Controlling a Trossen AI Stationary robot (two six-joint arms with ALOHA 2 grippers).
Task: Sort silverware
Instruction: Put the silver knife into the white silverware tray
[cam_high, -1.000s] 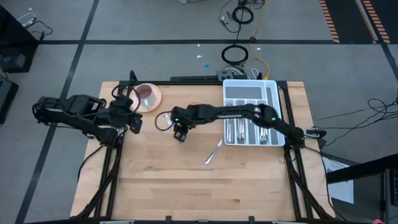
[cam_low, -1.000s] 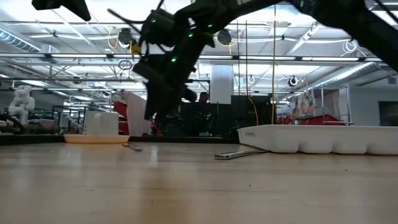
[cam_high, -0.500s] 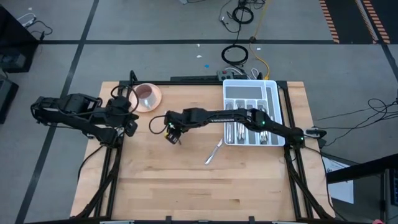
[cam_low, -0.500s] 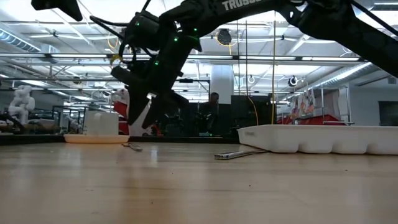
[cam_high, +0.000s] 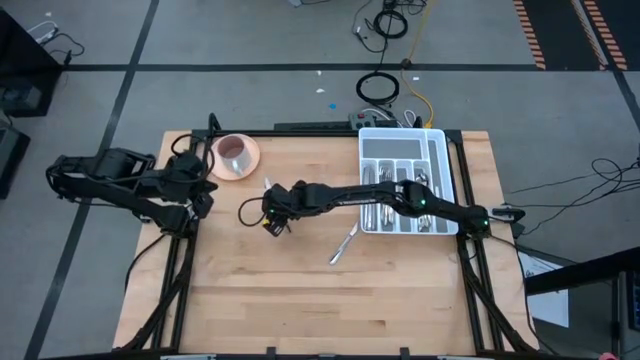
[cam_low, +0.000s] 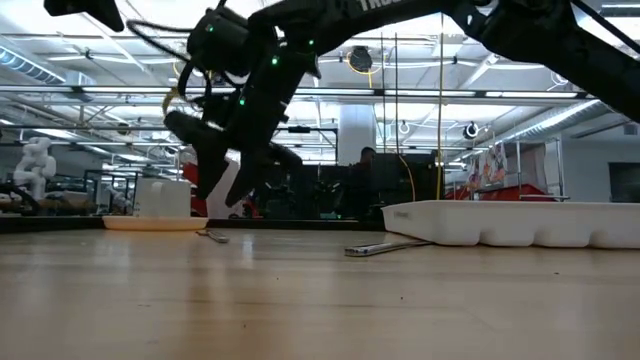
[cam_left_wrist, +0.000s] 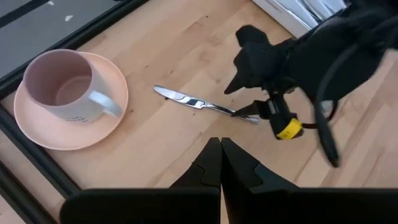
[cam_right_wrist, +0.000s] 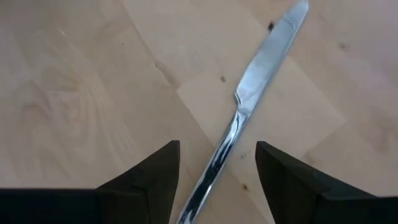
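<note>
A knife (cam_right_wrist: 249, 112) lies flat on the bare wood, left of centre in the high view (cam_high: 268, 187), blade toward the saucer. In the right wrist view its handle runs down between the two dark fingers (cam_right_wrist: 152, 180), which stand apart on either side of it without touching. The right gripper (cam_high: 274, 216) hangs over the handle end; in the low view it shows at upper left (cam_low: 215, 185), tilted and clear of the tabletop. The left wrist view shows the same knife (cam_left_wrist: 199, 103) with the right gripper (cam_left_wrist: 264, 112) at its handle tip, a yellow tag on it.

A second piece, a utensil (cam_high: 343, 246), lies by itself lower on the wood, just left of the tray; in the low view it is the flat strip at mid-frame (cam_low: 385, 246). More silverware (cam_high: 392, 208) sits in the tray's long slots.

The white tray (cam_high: 447, 170) is at the right of the table, the right arm stretching across its lower part. A pink saucer (cam_high: 247, 160) with a cup (cam_left_wrist: 65, 87) on it stands at the upper left corner of the table (cam_high: 300, 300), near the knife's blade but apart from it.

The left gripper (cam_high: 200, 190) waits at the table's left edge, below the saucer; its fingers (cam_left_wrist: 208, 171) are pressed together, holding nothing.
</note>
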